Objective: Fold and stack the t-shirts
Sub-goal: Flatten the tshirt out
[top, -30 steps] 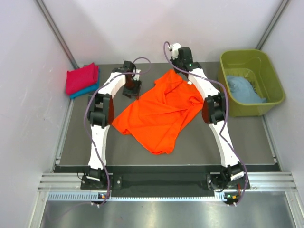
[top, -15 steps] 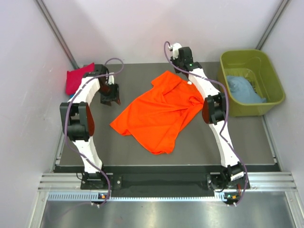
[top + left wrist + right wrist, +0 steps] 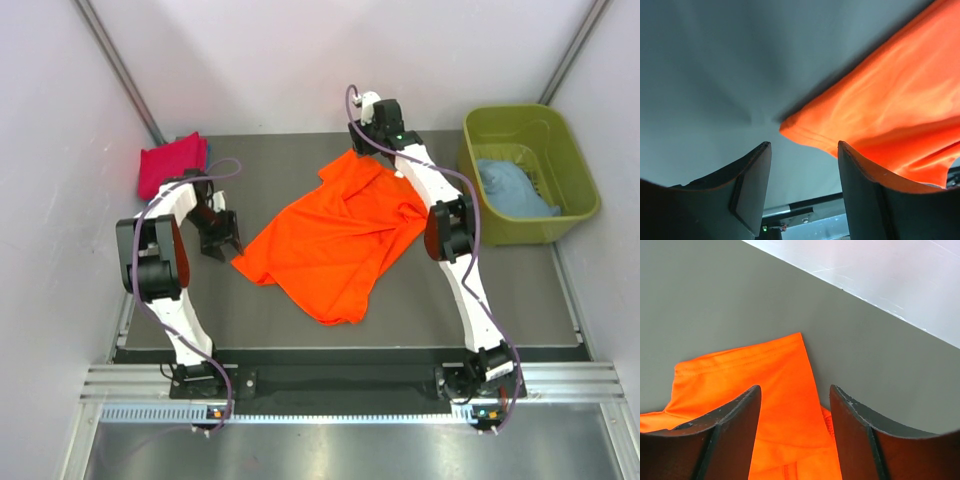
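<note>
- While orange t-shirt (image 3: 335, 235) lies unfolded, laying-out is judged in hand.
- Left gripper (image 3: 804, 145), right gripper (image 3: 795, 388): both held spread, nothing pinched.
- Next: corner to be pinched.

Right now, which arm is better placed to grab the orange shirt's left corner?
Left. The left gripper, open, sits right at that corner of the orange shirt; the right gripper hangs open over the far edge.

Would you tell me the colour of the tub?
Olive green; the tub shows best in the top external view.
</note>
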You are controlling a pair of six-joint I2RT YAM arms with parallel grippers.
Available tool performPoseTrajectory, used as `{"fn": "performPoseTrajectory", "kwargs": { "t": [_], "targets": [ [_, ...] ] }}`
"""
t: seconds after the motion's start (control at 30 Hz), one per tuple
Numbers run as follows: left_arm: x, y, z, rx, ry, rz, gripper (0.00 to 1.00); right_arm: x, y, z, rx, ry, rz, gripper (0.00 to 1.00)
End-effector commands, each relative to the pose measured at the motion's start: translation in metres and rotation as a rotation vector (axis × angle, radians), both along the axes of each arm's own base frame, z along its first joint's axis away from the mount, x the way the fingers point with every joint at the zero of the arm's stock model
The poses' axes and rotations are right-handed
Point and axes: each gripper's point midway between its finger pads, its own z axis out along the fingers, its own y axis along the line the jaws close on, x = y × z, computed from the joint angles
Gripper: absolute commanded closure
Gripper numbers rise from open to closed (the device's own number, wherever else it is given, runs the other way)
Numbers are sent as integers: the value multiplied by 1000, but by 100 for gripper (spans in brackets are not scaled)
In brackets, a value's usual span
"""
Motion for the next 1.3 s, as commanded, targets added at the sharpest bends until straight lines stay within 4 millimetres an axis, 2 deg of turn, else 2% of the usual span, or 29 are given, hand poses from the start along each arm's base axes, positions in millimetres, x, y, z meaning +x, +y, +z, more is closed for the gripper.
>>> {"fn": "performPoseTrajectory", "kwargs": {
  "t": [0.0,0.2,0.53,0.77,0.87,0.97,1.0,1.13,1.2,1.27],
  "targets": [
    [-6,-9,18,-40,-26,3,41,-3,9,64,41,-103,5,42],
    [-23,-16,7,-75,26,18,41,2,8,69,40,-128,-11,41],
    [-6,-2,-1,-17,2,23,41,-1,14,67,35,-122,0,41],
    [5,-7,-13,-50,-1,30,45,0,13,67,19,-134,-8,41],
    [11,-8,-14,-55,-5,27,51,3,11,67,7,-144,-21,41],
    [14,-9,-14,-59,-9,22,65,5,9,65,13,-147,-30,41],
    [15,-8,-13,-60,-13,22,76,6,10,63,32,-135,-32,41],
    [13,-7,-7,-45,-21,12,100,5,17,58,142,-85,-19,40],
    [16,-2,2,-23,-42,4,100,3,28,55,258,-33,9,40],
    [18,2,9,-1,-59,-7,100,9,25,53,325,-17,11,39]
  ]
}}
